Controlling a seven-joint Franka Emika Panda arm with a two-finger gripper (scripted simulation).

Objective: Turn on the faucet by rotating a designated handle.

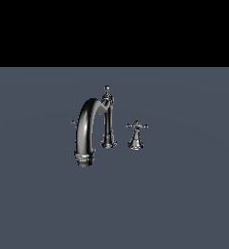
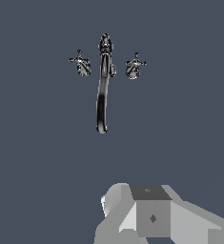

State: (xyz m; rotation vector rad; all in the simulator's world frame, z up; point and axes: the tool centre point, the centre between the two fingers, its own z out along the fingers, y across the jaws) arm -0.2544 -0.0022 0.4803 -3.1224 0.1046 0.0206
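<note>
My hand (image 2: 132,236) is far from the handle (image 1: 136,127); I cannot tell if it is open. Two knobs look alike, so I might grab the wrong one.

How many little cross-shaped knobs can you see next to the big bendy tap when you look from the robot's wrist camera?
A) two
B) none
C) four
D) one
A. The wrist view shows one cross-shaped knob on one side of the faucet and a second cross-shaped knob on the other side, so two in all.
</note>
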